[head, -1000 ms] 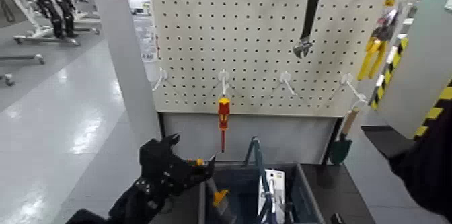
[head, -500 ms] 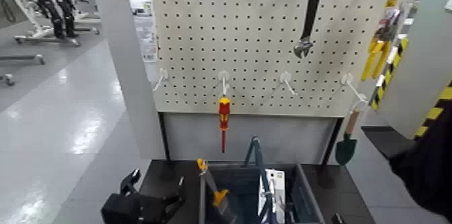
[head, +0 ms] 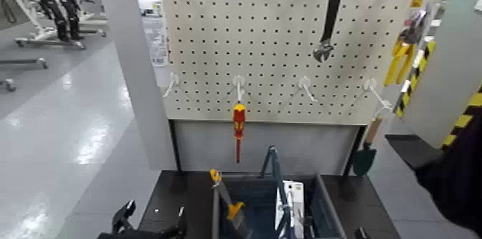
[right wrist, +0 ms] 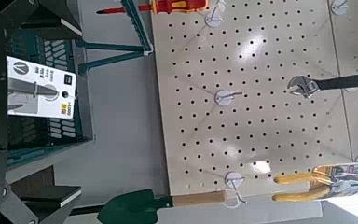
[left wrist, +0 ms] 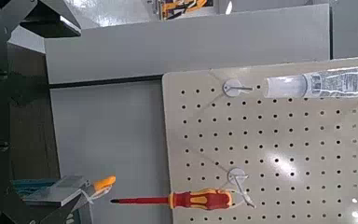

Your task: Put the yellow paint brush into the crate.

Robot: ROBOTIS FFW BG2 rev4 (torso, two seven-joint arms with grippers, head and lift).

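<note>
The yellow paint brush (head: 231, 209) leans inside the crate (head: 323, 209) against its left wall, with its orange handle tip (head: 214, 177) poking above the rim. The left wrist view catches that orange tip (left wrist: 102, 183) too. My left gripper (head: 153, 214) hangs low at the front left, off the crate's left side. It is open, holds nothing, and is clear of the brush. My right gripper barely shows at the bottom edge of the head view. In its own wrist view its fingers (right wrist: 19, 13) stand apart, with the crate (right wrist: 43, 131) beyond them.
A pegboard behind the crate carries a red-and-yellow screwdriver (head: 238, 123), a wrench (head: 329, 21), yellow pliers (head: 396, 59) and a green trowel (head: 364, 157). A white box (head: 290, 197) stands in the crate beside its raised handle (head: 275, 173). The crate sits on a dark table (head: 176, 190).
My left gripper has pulled back and down from the crate's left rim toward the front left. The brush stays leaning in the crate.
</note>
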